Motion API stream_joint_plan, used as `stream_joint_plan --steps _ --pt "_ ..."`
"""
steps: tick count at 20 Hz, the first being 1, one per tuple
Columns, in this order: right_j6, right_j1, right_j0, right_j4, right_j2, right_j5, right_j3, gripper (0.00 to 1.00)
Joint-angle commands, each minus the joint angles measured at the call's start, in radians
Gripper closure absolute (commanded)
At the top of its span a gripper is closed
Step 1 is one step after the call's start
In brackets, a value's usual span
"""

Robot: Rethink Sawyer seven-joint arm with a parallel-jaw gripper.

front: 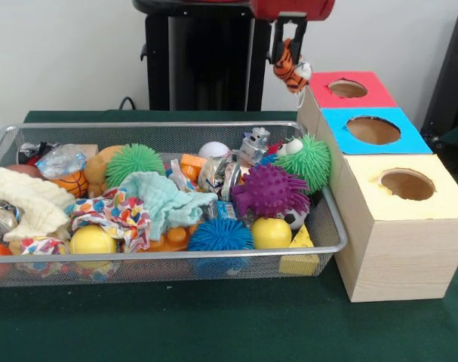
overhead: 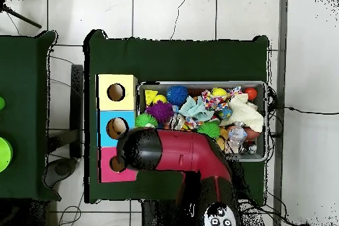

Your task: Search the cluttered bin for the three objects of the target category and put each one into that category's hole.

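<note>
My gripper (front: 289, 56) hangs at the top of the front view, shut on a small orange, black-striped tiger toy (front: 291, 72). It hovers just left of the red-topped box (front: 352, 90) and its hole (front: 348, 88). Nearer the camera in the same row stand a blue-topped box (front: 373, 130) and a yellow-topped box (front: 407, 184), each with a round hole. The wire mesh bin (front: 153, 260) is full of toys. From overhead the red arm (overhead: 175, 150) covers the gripper and part of the pink box (overhead: 109, 170).
In the bin lie spiky balls in green (front: 133, 161), purple (front: 270, 190) and blue (front: 219, 235), yellow balls (front: 92, 240), a baseball (front: 214, 150), cloths (front: 164, 199) and a toy robot (front: 254, 143). Another green-covered table (overhead: 23, 114) stands at the left overhead.
</note>
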Motion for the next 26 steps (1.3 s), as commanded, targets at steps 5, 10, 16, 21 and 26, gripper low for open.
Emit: stream_joint_plan --steps 5,10,16,21,26 --pt "0.280 -0.032 0.030 0.111 -0.062 -0.077 0.222 1.00" --pt "0.283 -0.029 0.046 0.144 -0.075 -0.111 0.258 1.00" --pt "0.318 0.012 0.083 0.192 -0.070 -0.215 0.292 1.00" --pt "0.348 0.062 0.120 0.238 -0.067 -0.301 0.302 1.00" --pt "0.363 0.090 0.144 0.266 -0.071 -0.343 0.306 1.00"
